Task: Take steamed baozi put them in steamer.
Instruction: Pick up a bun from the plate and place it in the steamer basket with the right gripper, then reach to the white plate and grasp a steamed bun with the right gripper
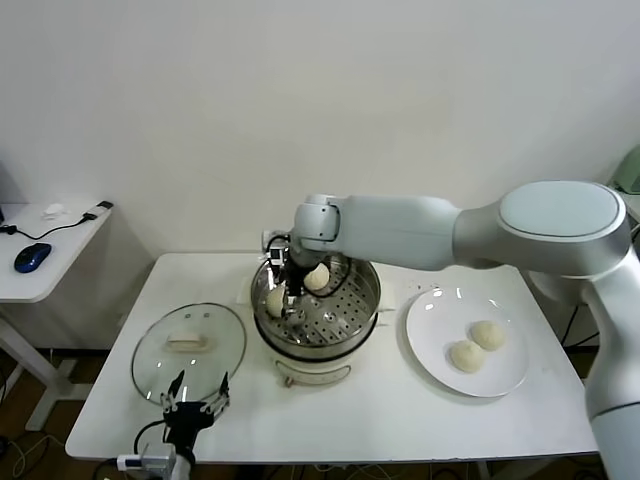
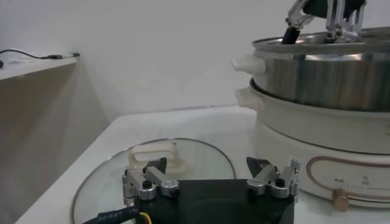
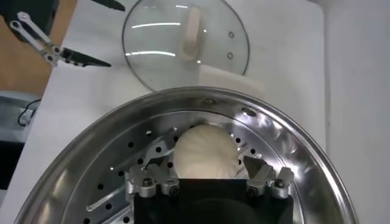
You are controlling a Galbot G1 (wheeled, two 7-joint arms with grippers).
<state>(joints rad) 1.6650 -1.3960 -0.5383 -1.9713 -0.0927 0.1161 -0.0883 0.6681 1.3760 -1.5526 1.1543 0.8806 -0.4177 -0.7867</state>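
White wall stands behind a white counter (image 1: 370,420) that carries everything. At its middle sits the steamer (image 1: 352,318), a shiny steel pot on a white base, with a holed tray inside. The right arm reaches across from the right, and the right gripper (image 1: 290,292) hangs down inside the pot over its left part. In the right wrist view its fingers are spread to either side of a bun (image 3: 204,153) that sits on the tray between them; I cannot tell whether they touch it. A second bun (image 1: 317,277) lies on the tray toward the back. Two more buns (image 1: 477,345) rest side by side on a flat white plate (image 1: 432,355) to the right of the steamer, just beside it. A glass lid (image 1: 160,362) with a white handle lies flat on the counter to the left of the pot. The left gripper (image 1: 196,404) waits low at the counter's near edge, just by the lid, with its fingers spread and nothing between them.
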